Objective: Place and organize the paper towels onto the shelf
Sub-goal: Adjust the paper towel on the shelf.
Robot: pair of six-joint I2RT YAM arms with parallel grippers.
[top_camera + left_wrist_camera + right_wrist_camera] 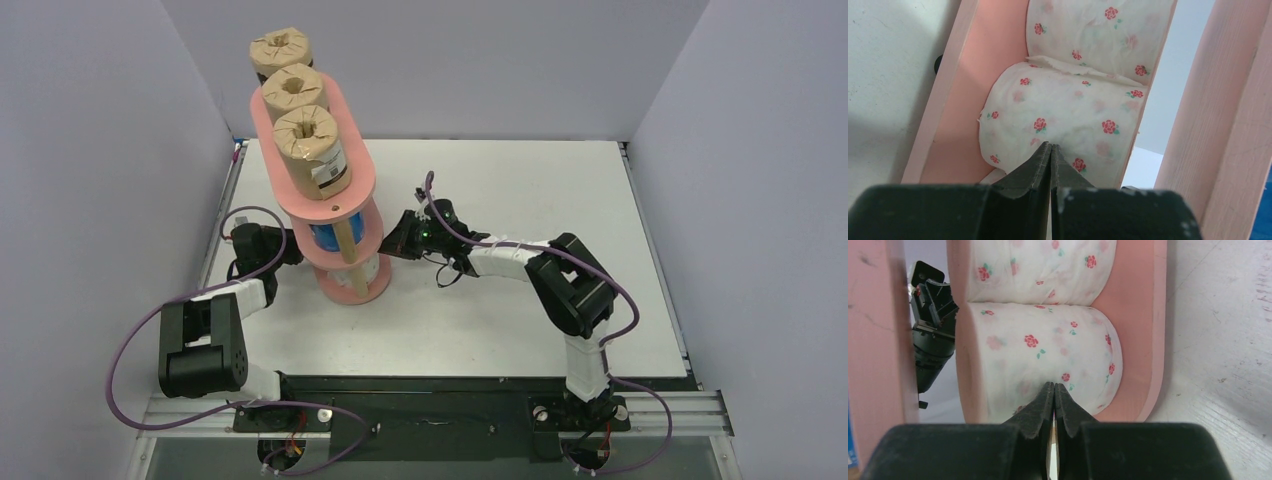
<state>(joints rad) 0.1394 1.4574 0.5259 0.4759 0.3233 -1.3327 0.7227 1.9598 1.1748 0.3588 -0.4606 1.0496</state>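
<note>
In the upper left of the overhead view, a tall salmon-pink three-tier shelf (358,168) with light wooden posts, standing on the white table (530,180). Up top, three brown wrapped paper towel rolls (294,92) lined up in a row. Middle tier, blue rolls (326,238) peeking out. Bottom tier, white rolls with little pink roses (1063,115), side by side in both wrist views. Left gripper (1050,149) pinched fully shut, holding nothing, tips right by the nearest white roll. Can't tell if actually touching. Same deal with the right gripper (1054,388) from the shelf's other side: clamped shut, empty, nosed up to a white roll.
</note>
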